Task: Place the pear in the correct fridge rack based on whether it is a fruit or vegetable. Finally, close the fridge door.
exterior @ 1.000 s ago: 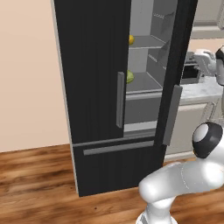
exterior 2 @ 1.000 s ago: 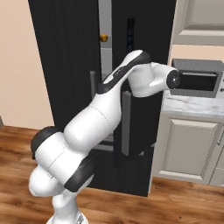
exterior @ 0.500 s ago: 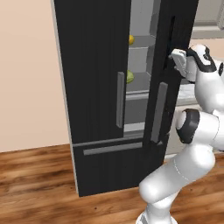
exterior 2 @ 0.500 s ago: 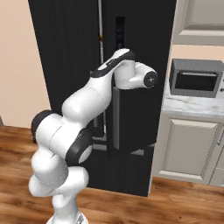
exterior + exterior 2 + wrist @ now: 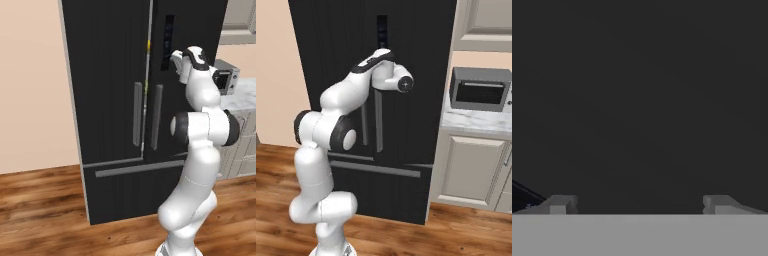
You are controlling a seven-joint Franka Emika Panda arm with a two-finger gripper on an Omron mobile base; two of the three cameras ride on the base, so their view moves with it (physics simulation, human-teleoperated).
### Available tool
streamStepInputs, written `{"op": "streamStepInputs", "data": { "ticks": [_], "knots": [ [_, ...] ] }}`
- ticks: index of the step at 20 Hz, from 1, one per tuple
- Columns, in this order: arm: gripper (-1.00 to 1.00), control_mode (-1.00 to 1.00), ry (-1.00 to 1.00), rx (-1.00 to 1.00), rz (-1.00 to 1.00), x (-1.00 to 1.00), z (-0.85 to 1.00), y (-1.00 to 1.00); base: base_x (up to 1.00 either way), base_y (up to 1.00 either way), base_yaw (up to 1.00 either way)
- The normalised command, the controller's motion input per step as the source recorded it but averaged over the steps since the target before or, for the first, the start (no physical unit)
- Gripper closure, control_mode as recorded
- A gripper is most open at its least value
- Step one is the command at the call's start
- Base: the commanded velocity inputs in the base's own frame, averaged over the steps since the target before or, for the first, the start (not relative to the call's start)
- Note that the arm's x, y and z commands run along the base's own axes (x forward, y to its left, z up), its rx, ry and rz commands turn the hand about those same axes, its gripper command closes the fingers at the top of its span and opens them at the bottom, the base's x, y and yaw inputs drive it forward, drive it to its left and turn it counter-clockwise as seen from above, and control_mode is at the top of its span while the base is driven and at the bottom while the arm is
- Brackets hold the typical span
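The black fridge [image 5: 115, 100] stood nearly shut — in the left base view only a thin bright slit remained between its two upper doors, running down from the top edge to just above the freezer drawer [image 5: 135, 192]. Within that slit a small yellow speck showed high up, at about the level of the dispenser panel [image 5: 168, 42]; it may have been the pear [image 5: 148, 45], though too little of it showed to be sure, and the rack it sat on was hidden behind the doors.

The gripper [image 5: 175, 56] was pressed flat against the upper part of the right fridge door [image 5: 406, 75], beside the dispenser panel and above the vertical door handles [image 5: 156, 117]. In the hand view the two fingertips [image 5: 559, 204] stood far apart — the gripper was spread wide and held nothing — with the dark door face directly ahead of them.

To the right of the fridge a grey microwave [image 5: 479, 89] sat on a marble counter [image 5: 476, 122] over pale cabinet doors [image 5: 468, 167].
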Motion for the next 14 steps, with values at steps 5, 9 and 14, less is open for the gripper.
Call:
{"op": "streamStepInputs", "data": {
  "ticks": [5,9,14],
  "knots": [
    [-1.0,-1.0,0.01,0.0,-0.03,0.83,0.26,0.01,0.0,0.0,0.0],
    [-1.0,-1.0,0.19,0.0,0.0,0.8,0.01,0.0,0.0,0.0,0.0],
    [-1.0,-1.0,0.06,0.0,0.0,0.41,0.0,0.0,0.0,0.0,0.0]
  ]
}}
